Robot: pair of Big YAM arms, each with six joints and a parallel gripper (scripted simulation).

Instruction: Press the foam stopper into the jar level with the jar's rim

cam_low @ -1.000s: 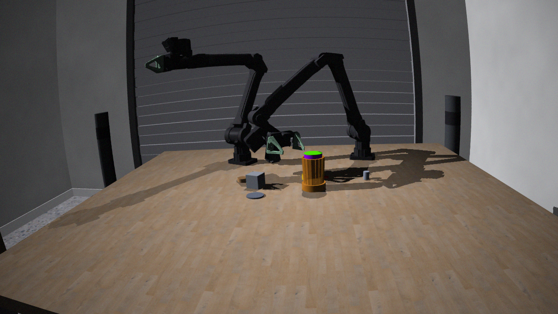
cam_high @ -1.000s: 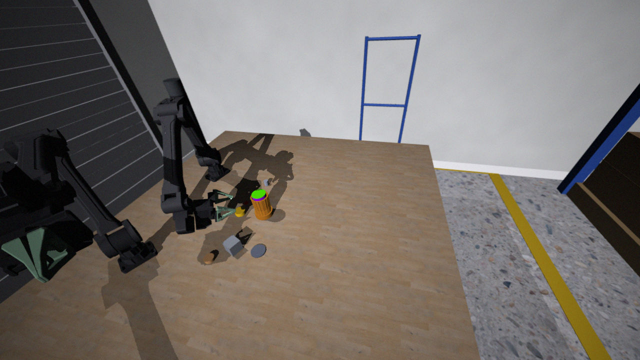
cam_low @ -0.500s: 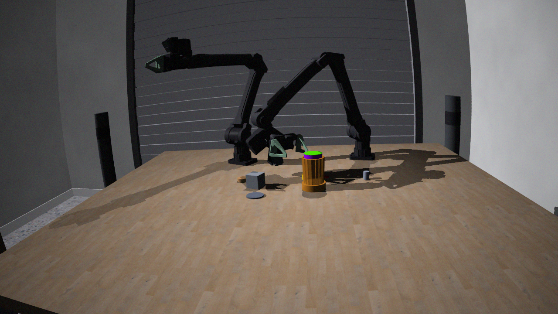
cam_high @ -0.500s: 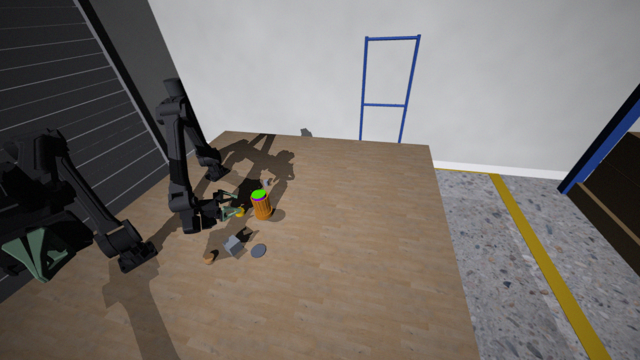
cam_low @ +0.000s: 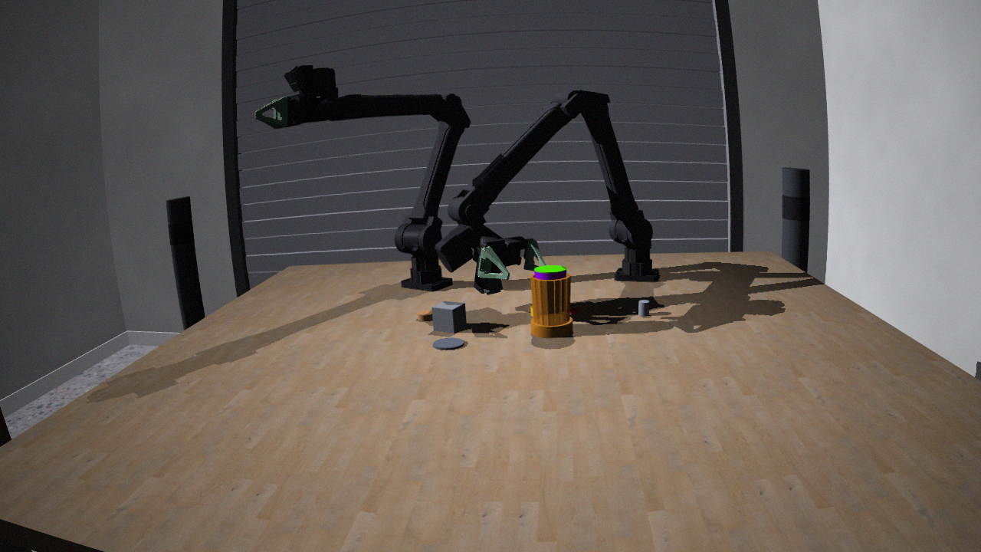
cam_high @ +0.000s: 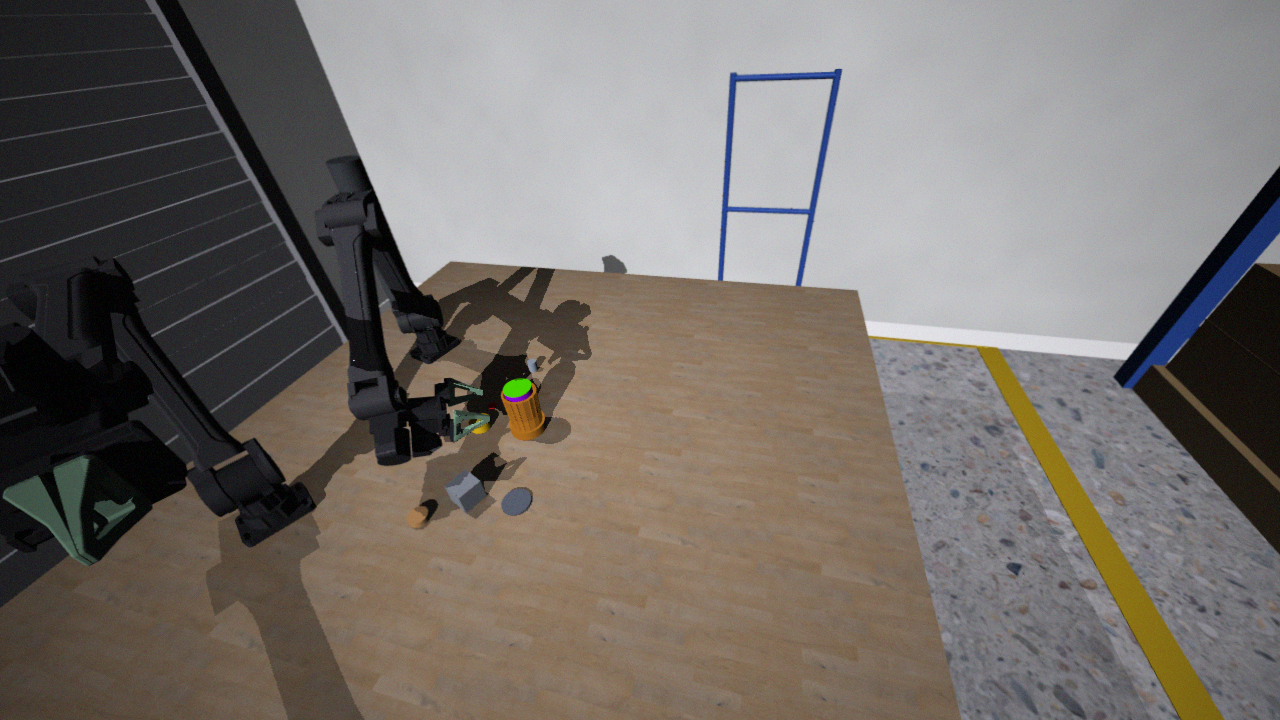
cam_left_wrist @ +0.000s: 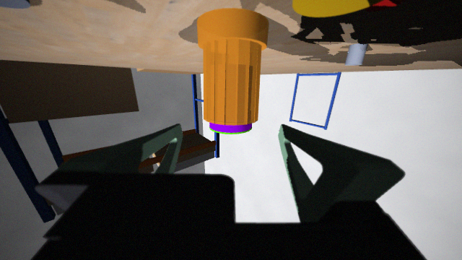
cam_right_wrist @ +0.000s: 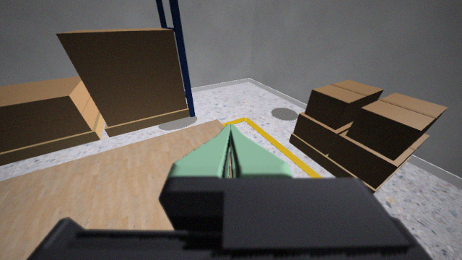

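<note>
The left tool (cam_high: 484, 404) (cam_low: 526, 271) (cam_left_wrist: 230, 129), fingers apart, could tip or shift the unfixed jar (cam_high: 524, 418) (cam_low: 550, 302) (cam_left_wrist: 232, 83) if it came in sideways; pressing too deep would leave the stopper (cam_high: 517, 390) (cam_low: 549, 272) (cam_left_wrist: 230, 128) low. Purple with a green top, it stands proud of the upright orange jar, nearer the bench's (cam_high: 716, 537) (cam_low: 480, 412) (cam_left_wrist: 72, 43) (cam_right_wrist: 108, 188) arm-side edge than the opposite one. The right tool's (cam_high: 86, 555) (cam_low: 257, 113) (cam_right_wrist: 230, 126) fingers are together.

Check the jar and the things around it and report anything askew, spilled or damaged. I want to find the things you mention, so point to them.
Nothing looks spilled or damaged. The orange jar (cam_high: 524, 418) (cam_low: 550, 302) (cam_left_wrist: 232, 79) stands upright. Only the purple, green-topped stopper (cam_high: 517, 389) (cam_low: 549, 272) (cam_left_wrist: 230, 128) stands out: it sits proud of the rim, which just means it isn't level yet.
</note>
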